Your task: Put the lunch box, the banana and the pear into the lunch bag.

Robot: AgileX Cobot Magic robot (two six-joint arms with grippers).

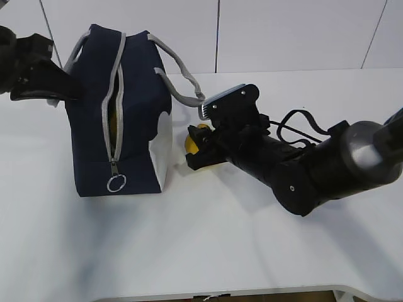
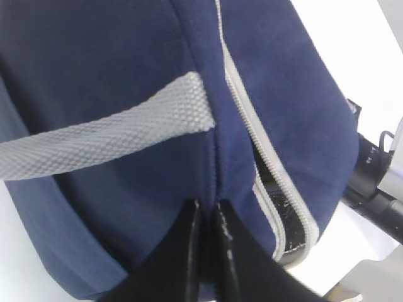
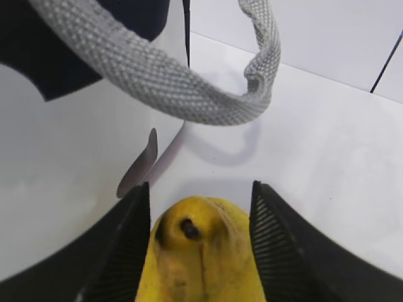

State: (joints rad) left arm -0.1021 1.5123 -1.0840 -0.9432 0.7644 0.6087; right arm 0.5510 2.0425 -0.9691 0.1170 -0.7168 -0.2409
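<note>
Smooth white table (image 1: 208,251) beneath a white panelled wall (image 1: 302,31) with thin dark seams. At 9 o'clock of the exterior view stands the lunch bag (image 1: 119,113): boxy navy fabric, white side panel, coarse grey webbing handles (image 3: 164,82), and a grey zipper partly parted, yellow showing in the gap, with a metal ring pull (image 1: 116,183) at its foot. The left gripper (image 2: 206,251), glossy black fingers pinched narrow, holds a fold of the bag's navy fabric. The right gripper (image 3: 200,245), ribbed black pads, holds the pear (image 3: 201,251), smooth yellow with a dark stem hole, just beside the bag's white panel, at its 3 o'clock.
</note>
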